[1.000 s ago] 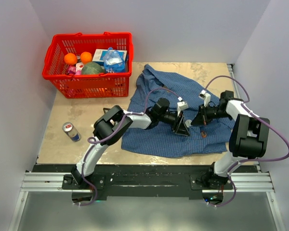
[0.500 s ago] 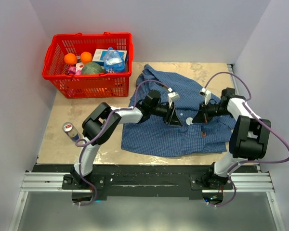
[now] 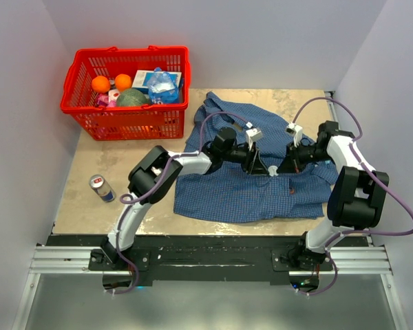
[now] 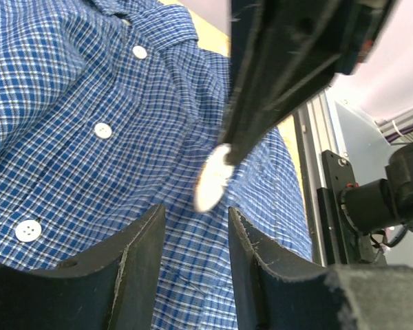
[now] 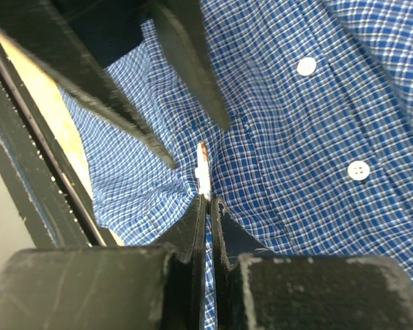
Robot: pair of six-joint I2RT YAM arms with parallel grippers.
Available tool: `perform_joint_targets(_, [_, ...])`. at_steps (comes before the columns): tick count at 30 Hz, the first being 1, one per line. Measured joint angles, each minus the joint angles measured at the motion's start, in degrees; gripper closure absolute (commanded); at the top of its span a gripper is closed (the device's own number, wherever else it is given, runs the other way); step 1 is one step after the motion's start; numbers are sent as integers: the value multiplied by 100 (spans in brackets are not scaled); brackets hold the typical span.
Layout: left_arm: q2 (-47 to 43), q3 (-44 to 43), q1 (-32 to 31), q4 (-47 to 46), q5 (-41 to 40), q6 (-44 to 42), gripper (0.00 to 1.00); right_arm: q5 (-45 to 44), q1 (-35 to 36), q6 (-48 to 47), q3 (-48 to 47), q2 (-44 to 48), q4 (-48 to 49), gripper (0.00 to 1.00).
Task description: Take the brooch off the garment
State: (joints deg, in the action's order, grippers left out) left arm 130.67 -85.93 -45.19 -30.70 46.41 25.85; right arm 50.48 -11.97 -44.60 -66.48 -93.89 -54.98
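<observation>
The garment, a blue checked shirt (image 3: 241,185), lies spread on the table. My right gripper (image 3: 276,170) is shut on the brooch (image 5: 203,167), seen edge-on as a thin pale disc with a reddish-brown rim, and the cloth tents up to it. The brooch shows as a pale oval in the left wrist view (image 4: 213,180) and a white dot from above (image 3: 272,173). My left gripper (image 3: 263,168) is open, jaws astride the cloth (image 4: 193,220) just short of the brooch, facing the right fingers (image 4: 275,75). A small dark reddish speck (image 3: 289,192) sits on the shirt nearby.
A red basket (image 3: 127,113) with oranges, a bottle and packets stands at the back left. A drink can (image 3: 102,188) lies near the left front of the table. White shirt buttons (image 5: 358,170) run along the placket. Walls close in both sides.
My left gripper swung back over the shirt, then right, up to the right gripper's tips. My right gripper drew slightly right and back, and the cloth gathered between them.
</observation>
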Motion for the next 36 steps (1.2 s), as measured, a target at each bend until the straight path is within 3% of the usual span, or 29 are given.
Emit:
perform_joint_targets(13, [286,-98,0,-525,168,245,59,26,0,-61,0,4,-175,100])
perform_joint_targets(20, [304,-98,-90,-1012,444,516,80,26,0,-33,2,4,-177,100])
perform_joint_targets(27, [337,-98,-90,-1038,444,511,89,24,0,0,11,4,-219,100])
perform_joint_targets(29, [337,-98,-90,-1036,457,514,98,24,0,2,26,4,-214,100])
perform_joint_targets(36, [334,-98,-105,-940,525,474,100,-26,0,76,140,153,-61,56])
